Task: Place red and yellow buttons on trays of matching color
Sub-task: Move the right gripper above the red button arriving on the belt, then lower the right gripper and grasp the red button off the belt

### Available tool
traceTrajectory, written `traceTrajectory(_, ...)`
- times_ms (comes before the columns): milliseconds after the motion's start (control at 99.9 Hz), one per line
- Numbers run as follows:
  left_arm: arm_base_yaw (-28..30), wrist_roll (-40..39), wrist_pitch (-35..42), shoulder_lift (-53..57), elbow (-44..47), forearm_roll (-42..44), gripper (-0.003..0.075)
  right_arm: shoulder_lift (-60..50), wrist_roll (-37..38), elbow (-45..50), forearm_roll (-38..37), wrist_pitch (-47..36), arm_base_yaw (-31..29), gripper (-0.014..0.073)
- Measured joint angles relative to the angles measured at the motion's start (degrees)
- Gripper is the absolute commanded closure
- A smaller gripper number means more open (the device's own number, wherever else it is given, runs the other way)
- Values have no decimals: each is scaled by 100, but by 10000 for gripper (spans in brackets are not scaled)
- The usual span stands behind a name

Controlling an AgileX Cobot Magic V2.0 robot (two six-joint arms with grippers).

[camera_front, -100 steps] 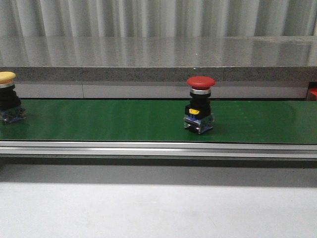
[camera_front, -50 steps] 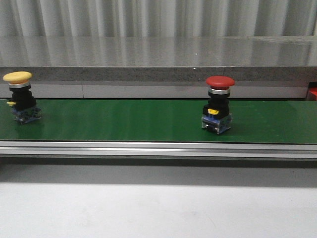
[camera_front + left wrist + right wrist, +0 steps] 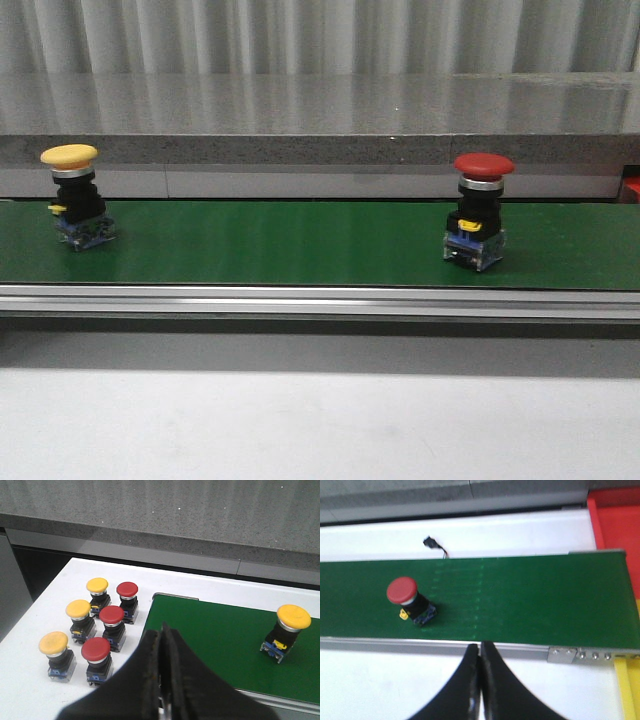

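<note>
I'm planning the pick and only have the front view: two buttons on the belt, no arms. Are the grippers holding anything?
Observer: No. The left gripper is shut on nothing. Its wrist view has the yellow button on the belt.
Operator: And the right one?
Observer: The right gripper is also shut and empty, on the near side of the belt, with the red button beyond it.
Operator: Any trays?
Observer: A red tray sits past the belt's end in the right wrist view. A yellow edge shows by the near rail, probably the yellow tray.
</note>
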State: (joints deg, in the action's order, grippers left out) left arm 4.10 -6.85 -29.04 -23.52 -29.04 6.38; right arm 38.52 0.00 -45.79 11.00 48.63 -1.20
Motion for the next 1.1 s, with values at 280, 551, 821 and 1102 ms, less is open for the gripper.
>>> traceTrajectory(280,0,0,0,0,0,0,741,699,-325,0,31,241,0,-42)
traceTrajectory(551,0,0,0,0,0,0,741,1576,-1259,0,551,6,279,-41)
traceTrajectory(821,0,0,0,0,0,0,741,2714,-1438,-69,646,-821,918,-41)
traceTrajectory(1102,0,0,0,0,0,0,741,3754,-1459,-427,685,-1762,1073,-13)
